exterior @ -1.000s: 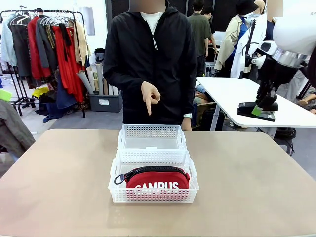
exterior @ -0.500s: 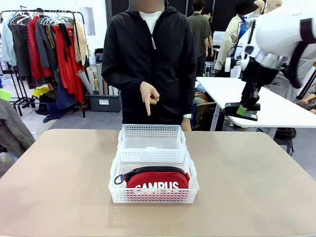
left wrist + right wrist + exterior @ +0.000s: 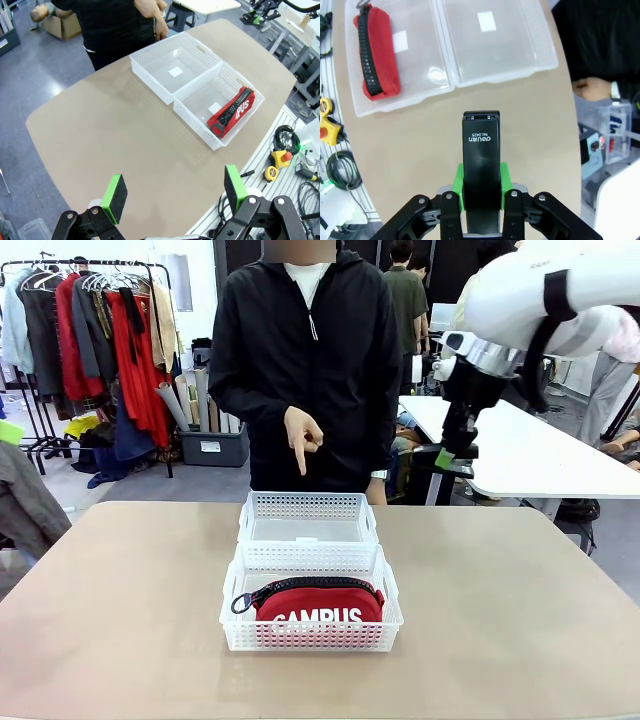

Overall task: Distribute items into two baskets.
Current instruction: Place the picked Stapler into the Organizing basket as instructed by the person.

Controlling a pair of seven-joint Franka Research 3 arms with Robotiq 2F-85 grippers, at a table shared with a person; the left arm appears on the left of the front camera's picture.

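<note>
Pinching the small black stapler (image 3: pixel 481 165) between its green pads, the right hand (image 3: pixel 446 456) hangs high over the bench (image 3: pixel 520 620) at about two o'clock from the two white baskets (image 3: pixel 310 570), well apart from them. The red CAMPUS pouch (image 3: pixel 318 602) lies in the near basket (image 3: pixel 312 635), while the far basket (image 3: pixel 308 506) sits touching it at twelve o'clock beneath the person's pointing hand (image 3: pixel 303 434). In its wrist view the left hand (image 3: pixel 175 192) hovers with fingers spread wide, holding nothing.
</note>
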